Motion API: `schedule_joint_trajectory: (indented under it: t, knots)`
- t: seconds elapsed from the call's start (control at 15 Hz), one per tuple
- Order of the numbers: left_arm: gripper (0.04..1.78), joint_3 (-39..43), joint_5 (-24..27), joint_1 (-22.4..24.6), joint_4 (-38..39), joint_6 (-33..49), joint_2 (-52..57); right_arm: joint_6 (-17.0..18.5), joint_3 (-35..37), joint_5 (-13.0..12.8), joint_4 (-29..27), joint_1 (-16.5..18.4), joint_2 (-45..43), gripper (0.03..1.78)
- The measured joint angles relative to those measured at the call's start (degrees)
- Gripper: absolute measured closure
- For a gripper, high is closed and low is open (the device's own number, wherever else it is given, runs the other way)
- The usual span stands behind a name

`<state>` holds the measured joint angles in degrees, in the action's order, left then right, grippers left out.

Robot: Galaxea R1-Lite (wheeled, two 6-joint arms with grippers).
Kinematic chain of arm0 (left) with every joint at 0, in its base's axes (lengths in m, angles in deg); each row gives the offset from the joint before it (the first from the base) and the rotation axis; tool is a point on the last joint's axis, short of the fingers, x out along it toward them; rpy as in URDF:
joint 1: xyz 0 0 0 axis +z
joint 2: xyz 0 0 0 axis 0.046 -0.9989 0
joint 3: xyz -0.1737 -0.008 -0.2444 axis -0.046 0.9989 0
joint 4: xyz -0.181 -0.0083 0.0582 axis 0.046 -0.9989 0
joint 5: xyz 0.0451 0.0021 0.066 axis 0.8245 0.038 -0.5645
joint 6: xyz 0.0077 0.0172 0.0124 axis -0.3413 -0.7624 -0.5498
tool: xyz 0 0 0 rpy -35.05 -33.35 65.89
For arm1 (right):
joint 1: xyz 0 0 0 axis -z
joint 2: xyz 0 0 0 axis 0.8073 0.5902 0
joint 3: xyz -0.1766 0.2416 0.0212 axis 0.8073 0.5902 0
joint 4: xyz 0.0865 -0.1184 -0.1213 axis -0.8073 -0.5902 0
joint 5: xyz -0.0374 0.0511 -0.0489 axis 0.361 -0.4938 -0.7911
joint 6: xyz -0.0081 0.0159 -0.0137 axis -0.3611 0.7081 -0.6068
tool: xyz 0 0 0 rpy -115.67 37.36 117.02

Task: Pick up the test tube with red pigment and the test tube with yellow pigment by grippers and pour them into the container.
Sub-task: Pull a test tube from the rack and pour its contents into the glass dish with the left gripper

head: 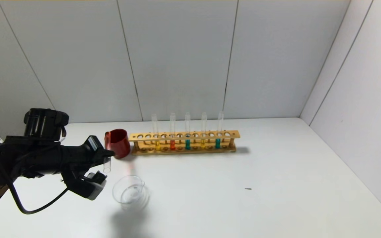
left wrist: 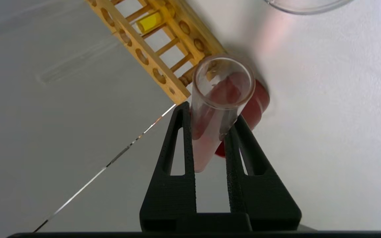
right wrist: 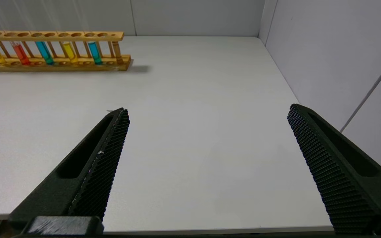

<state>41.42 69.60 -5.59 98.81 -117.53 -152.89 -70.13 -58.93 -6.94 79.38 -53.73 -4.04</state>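
Clamped in my left pincer (left wrist: 210, 114), a test tube (left wrist: 215, 109) tilts mouth-down just above and behind the container (head: 130, 192) on the bench (head: 243, 205). Right of it: red cup (head: 117, 142), then wooden rack (head: 184, 142) with five tubes. My right pincer (right wrist: 207, 132) is spread wide over bare bench.

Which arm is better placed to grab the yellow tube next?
Right. Its pincer is open and empty, facing the rack; the left pincer is shut on a tube beside the container.
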Motion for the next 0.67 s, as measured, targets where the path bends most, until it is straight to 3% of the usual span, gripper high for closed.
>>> schedule_joint_trajectory:
  t: [0.67]
  knots:
    - [1.51,-1.5,-0.2,0.0,-0.6,-2.9,-1.5,0.0,0.0,0.0,0.0,0.0,0.0,0.06]
